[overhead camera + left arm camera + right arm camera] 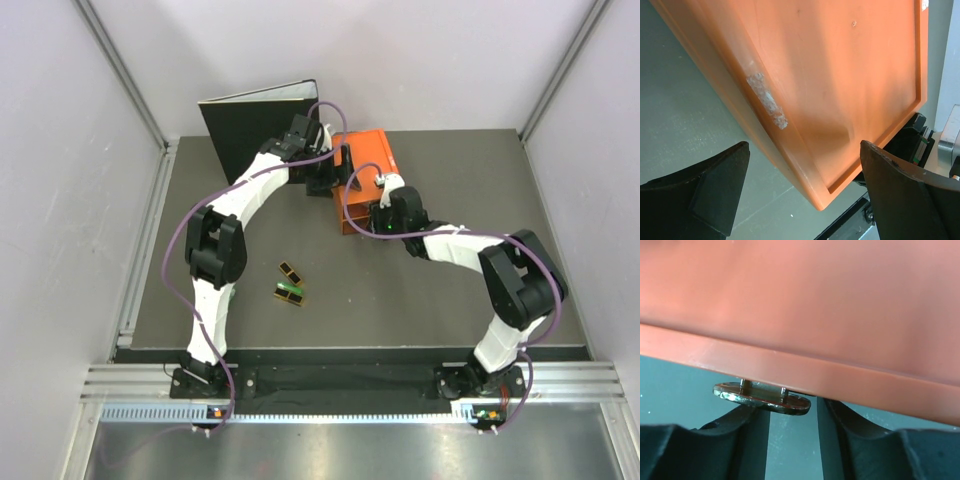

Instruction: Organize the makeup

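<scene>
Two makeup pieces on table (450,290): black-gold case (289,271), green-trimmed case (290,293), well short of one orange drawer box (365,180). My right gripper (792,415), narrowly parted, empty, sits at drawer pull (762,400). Left gripper (805,192) gapes wide astride box corner. Risk: fingers slip pull, unbraced box skids. One black binder (250,130) behind.

White arms (252,193), black joints, purple cables (168,262)

Plain pale walls at back (420,60), left (60,200) and right (605,220). Metal posts (120,70) ran diagonally in both upper corners. Dark grey table (480,200) filled mid frame. Aluminium rail (340,378) crossed low, shiny metal sheet (350,450) at bottom edge. Even, soft light.
</scene>
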